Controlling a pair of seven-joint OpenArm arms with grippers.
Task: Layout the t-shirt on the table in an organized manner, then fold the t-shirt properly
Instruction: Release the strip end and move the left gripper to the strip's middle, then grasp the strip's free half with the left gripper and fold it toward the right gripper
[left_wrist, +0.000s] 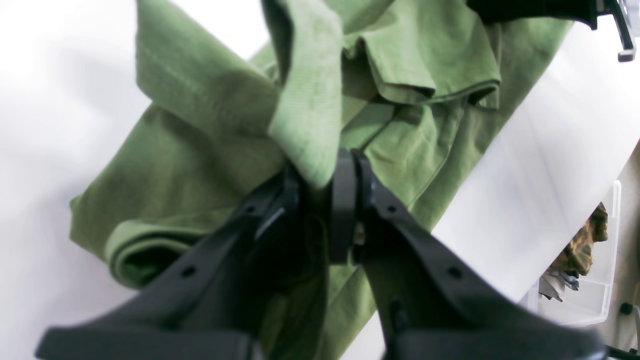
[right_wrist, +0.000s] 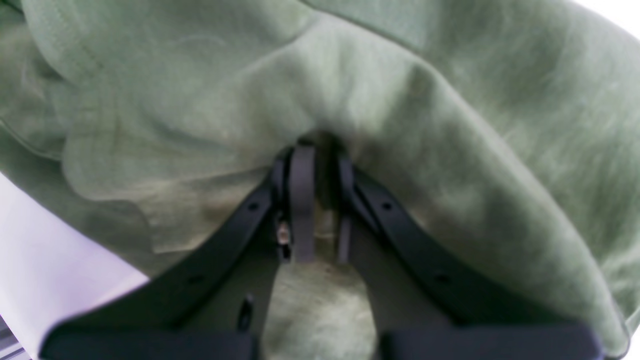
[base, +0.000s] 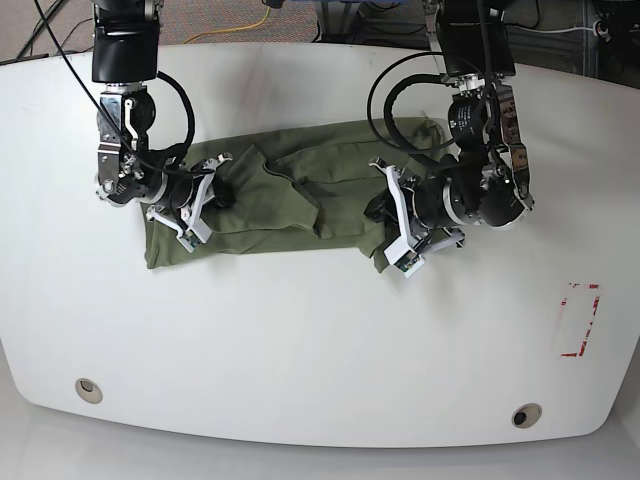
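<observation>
- right gripper (base: 205, 195), at the base view's left, pinches the t-shirt (base: 290, 200) at one end.
- shirt lies bunched on the table (base: 320, 340), long axis running arm to arm.
- left gripper (base: 385, 205) pinches the opposite end; pulling apart should spread it.

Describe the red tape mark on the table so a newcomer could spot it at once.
Start with the white table seen from the base view and follow its surface to the side where the left gripper pinches the t-shirt. Past that arm, near the table's edge, sits the red tape rectangle, the only red outline there, unlike the round grommet hole.
</observation>
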